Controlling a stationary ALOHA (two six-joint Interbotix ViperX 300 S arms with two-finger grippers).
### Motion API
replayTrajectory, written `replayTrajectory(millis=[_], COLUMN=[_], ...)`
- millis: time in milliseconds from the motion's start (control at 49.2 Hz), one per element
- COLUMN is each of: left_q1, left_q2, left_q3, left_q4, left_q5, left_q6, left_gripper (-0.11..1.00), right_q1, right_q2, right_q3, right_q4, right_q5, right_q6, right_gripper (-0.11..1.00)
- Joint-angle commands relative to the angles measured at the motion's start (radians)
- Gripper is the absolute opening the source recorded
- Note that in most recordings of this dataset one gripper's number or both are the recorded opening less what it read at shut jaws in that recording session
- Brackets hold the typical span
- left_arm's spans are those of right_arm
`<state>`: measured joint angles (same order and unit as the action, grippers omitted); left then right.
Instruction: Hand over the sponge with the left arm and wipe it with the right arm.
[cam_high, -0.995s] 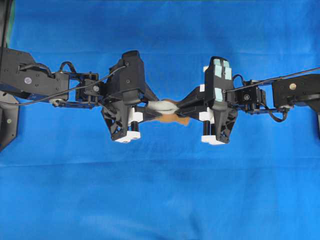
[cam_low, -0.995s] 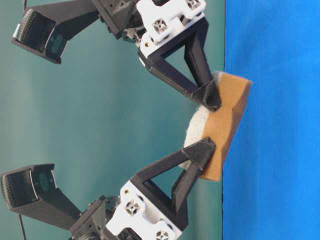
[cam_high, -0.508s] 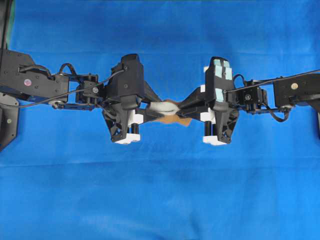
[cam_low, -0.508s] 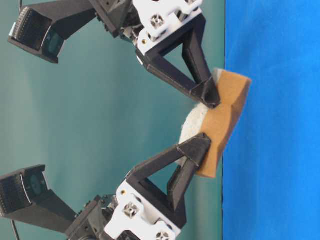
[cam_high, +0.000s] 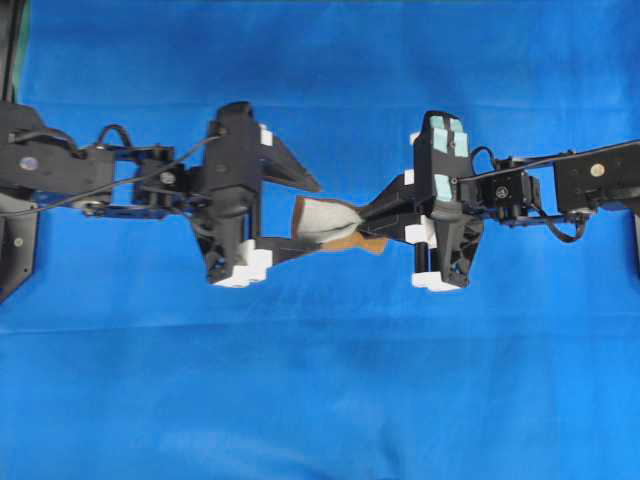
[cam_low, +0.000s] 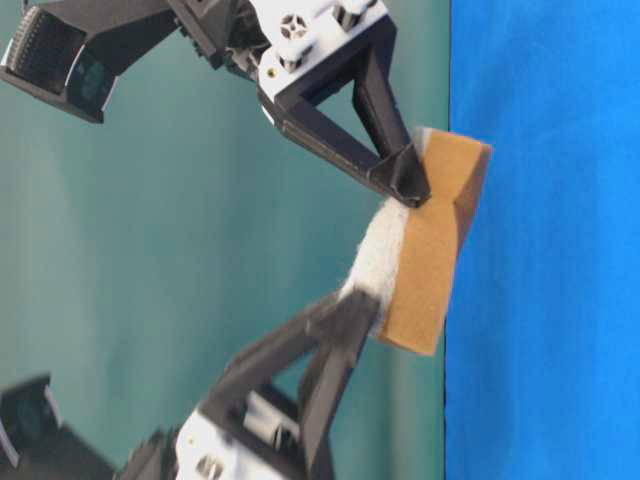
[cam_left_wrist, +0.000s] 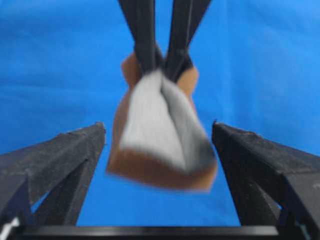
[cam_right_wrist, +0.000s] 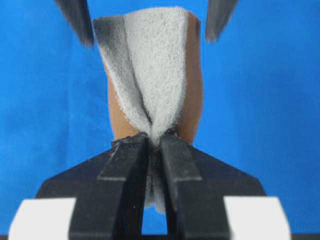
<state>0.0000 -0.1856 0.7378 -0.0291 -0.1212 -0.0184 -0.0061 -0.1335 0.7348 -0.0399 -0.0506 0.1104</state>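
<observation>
While the right gripper (cam_right_wrist: 155, 150) pinches the sponge (cam_right_wrist: 157, 65) at its near end, creasing it above the blue cloth (cam_high: 320, 400), the left gripper (cam_left_wrist: 160, 145) beyond at twelve o'clock stands released; such a narrow bite might slip during wiping

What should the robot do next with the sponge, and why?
Probably the left arm should back away a little. Its jaws stand wide open on either side of the sponge without touching it, while the right arm's jaws are pinched tight on the sponge's other end. So the handover looks done, and the right arm needs room to carry it down to the blue cloth and wipe.
</observation>
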Motion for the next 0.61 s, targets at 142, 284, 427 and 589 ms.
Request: replayTrajectory(millis=[142,284,427,589], left_q1=[-0.003,-0.003,-0.003,-0.003], left_q2=[-0.167,-0.236,-0.272,-0.282], left_q3=[0.104,0.167,0.195,0.202], left_q4=[0.000,0.000,0.000,0.000], left_q5=[-0.044,-0.078,-0.080,-0.080], left_q6=[0.000,0.002,0.008,0.015], left_gripper=[0.91,0.91,0.91,0.91], right_q1=[0.003,0.003,0.003,0.003], right_q2=[-0.028,-0.015,0.023,0.097], right_q3=[-0.009,-0.014,-0.020,-0.026], right_q4=[-0.002,-0.002,0.000,0.000], right_q5=[0.011,0.020,0.021,0.017], right_q6=[-0.002,-0.002,-0.002,0.003], right_gripper=[0.12,0.12,0.12,0.12])
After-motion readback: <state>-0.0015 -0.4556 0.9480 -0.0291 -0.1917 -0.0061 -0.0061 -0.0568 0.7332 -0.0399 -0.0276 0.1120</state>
